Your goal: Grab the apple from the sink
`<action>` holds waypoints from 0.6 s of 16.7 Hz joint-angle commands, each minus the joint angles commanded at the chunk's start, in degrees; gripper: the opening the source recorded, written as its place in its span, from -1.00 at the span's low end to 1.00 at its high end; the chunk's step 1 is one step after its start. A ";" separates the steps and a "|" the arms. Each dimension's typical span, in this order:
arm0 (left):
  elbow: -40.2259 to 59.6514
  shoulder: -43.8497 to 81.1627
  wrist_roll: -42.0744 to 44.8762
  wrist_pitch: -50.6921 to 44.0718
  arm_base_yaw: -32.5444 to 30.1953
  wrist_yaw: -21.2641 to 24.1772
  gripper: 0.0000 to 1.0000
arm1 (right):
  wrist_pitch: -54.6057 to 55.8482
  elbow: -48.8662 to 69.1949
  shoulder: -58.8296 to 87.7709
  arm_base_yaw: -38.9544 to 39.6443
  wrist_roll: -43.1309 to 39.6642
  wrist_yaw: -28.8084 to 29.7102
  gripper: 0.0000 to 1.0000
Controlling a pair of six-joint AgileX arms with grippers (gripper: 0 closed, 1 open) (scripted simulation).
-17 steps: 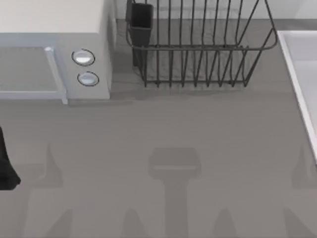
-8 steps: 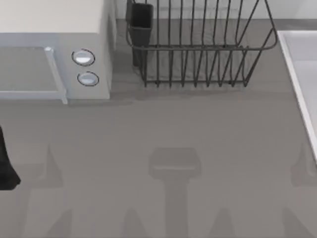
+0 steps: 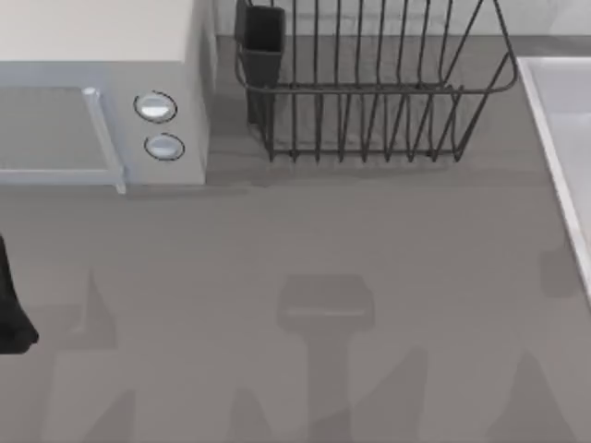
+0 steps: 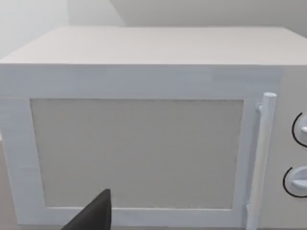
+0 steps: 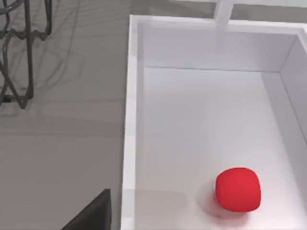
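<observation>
- Grey tabletop (image 3: 323, 231) runs across the top view, plain and flat; soft shadows of the arms lie on it toward the near edge.
- White microwave (image 3: 102, 92) stands at the table's far left; its two round knobs (image 3: 155, 107) sit one above the other on the right of its front, beside a pale upright door handle (image 3: 102, 138).
- Dark wire dish rack (image 3: 369, 83) stands at the far middle of the table, just right of the microwave and apart from it; a small dark cup-like holder (image 3: 263, 37) hangs at the rack's left end.
- Sink (image 3: 554, 138) lies at the table's right edge, its pale raised rim running down that side; the rack's right end comes near the rim without touching it.
- From the right wrist view the sink (image 5: 132, 120) is a light, deep rectangular basin; the apple (image 5: 238, 189) rests on the basin floor, bright red and rounded, apart from the walls, with nothing else beside it; the wire rack (image 5: 19, 48) stands off past the rim on the tabletop.
- Right gripper: a dark finger (image 5: 93, 213) shows at the edge of its wrist view, over the tabletop just outside the sink's rim; whether the pincer is parted or closed I cannot tell; it holds nothing visible.
- Left arm (image 3: 11, 305) sits at the table's left edge, in front of the microwave; its wrist camera faces the microwave door (image 4: 136, 153) square on, with one dark finger (image 4: 93, 215) in front; the pincer's state cannot be told.
</observation>
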 joint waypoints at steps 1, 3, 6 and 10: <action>0.00 0.00 0.00 0.00 0.00 0.00 1.00 | -2.70 4.32 5.31 -0.61 -0.61 -0.01 1.00; 0.00 0.00 0.00 0.00 0.00 0.00 1.00 | -8.29 13.29 16.30 -1.90 -1.87 -0.01 1.00; 0.00 0.00 0.00 0.00 0.00 0.00 1.00 | -16.88 27.10 33.17 -3.92 -3.77 0.01 1.00; 0.00 0.00 0.00 0.00 0.00 0.00 1.00 | -27.96 44.96 54.87 -6.63 -6.14 0.09 1.00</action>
